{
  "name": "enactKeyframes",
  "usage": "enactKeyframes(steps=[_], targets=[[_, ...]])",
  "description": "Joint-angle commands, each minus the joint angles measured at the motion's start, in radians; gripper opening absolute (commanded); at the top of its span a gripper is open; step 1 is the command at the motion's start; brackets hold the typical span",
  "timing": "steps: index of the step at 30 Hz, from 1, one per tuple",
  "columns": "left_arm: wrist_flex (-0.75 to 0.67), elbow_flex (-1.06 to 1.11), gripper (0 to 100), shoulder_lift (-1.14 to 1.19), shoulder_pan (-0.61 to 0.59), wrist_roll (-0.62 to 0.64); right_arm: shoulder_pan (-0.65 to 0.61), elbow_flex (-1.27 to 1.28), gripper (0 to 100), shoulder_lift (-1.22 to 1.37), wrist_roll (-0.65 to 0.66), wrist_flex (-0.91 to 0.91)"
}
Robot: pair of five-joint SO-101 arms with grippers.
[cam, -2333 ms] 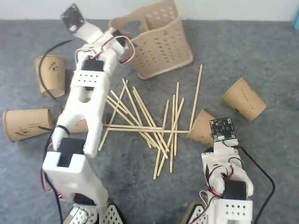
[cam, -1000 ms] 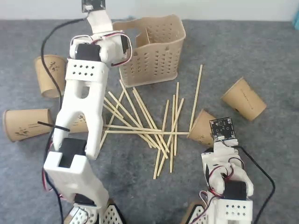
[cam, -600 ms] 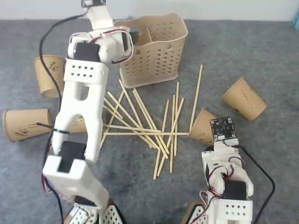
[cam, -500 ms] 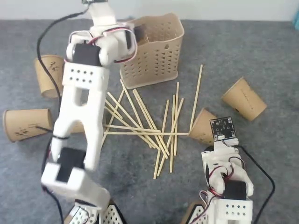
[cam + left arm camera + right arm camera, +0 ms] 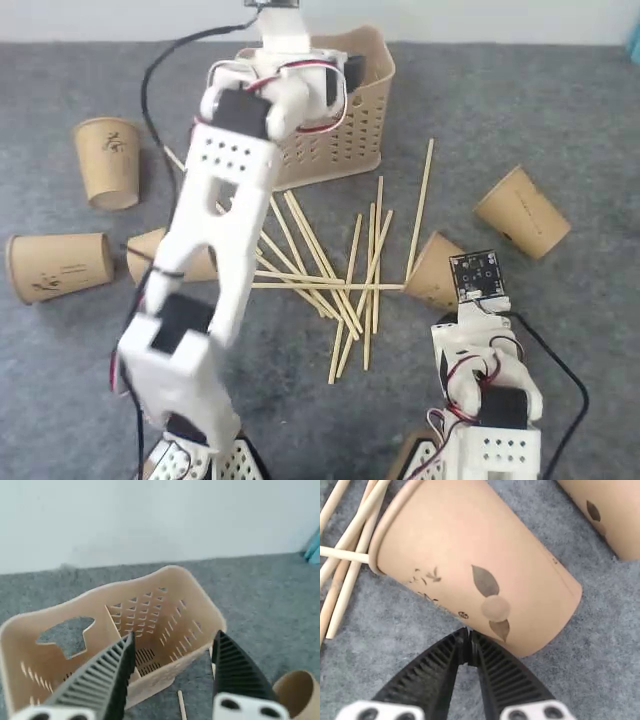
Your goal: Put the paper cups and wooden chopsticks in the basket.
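Basket (image 5: 172, 571) rim just beneath left hand (image 5: 175, 637) (spread wide apart)

**Grey matting strewn with cups and chopsticks**

The grey felt-like table covering (image 5: 580, 100) carries a perforated tan basket (image 5: 355, 140), standing upright near its far edge. In front of the basket, a loose heap of wooden chopsticks (image 5: 330, 284) lies crisscrossed. Left of the heap are three paper cups: a far-left cup (image 5: 108, 165), a second cup (image 5: 55, 266) on its side nearer the front, and a third cup (image 5: 145, 258) partly hidden behind an arm. Right of the heap two more lie on their sides: a near cup (image 5: 432, 272), its rim touching chopstick ends, and an outer cup (image 5: 520, 212) farther right.
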Motion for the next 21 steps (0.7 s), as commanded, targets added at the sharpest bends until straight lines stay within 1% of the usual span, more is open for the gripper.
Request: enactKeyframes(steps=[1, 6, 10, 11, 13, 16, 21], targets=[[-0.031, -0.183, 24, 0.160, -0.049, 0.083, 0.001, 0.015, 0.8, -0.018, 0.014, -0.012], [-0.020, -0.334, 24, 0.351, -0.061, 0.094, 0.001, 0.015, 0.8, -0.018, 0.014, -0.012], [0.025, -0.418, 24, 0.462, -0.055, 0.092, 0.001, 0.015, 0.8, -0.018, 0.014, -0.012], [0.032, -0.438, 22, 0.485, -0.054, 0.092, 0.001, 0.015, 0.8, -0.018, 0.014, -0.012], [0.049, -0.481, 16, 0.522, -0.052, 0.092, 0.001, 0.015, 0.8, -0.018, 0.014, -0.012], [0.101, -0.553, 1, 0.549, -0.049, 0.091, 0.002, 0.015, 0.8, -0.018, 0.014, -0.012], [0.293, -0.711, 1, 0.560, -0.009, 0.009, 0.002, 0.015, 0.8, -0.018, 0.014, -0.012]])
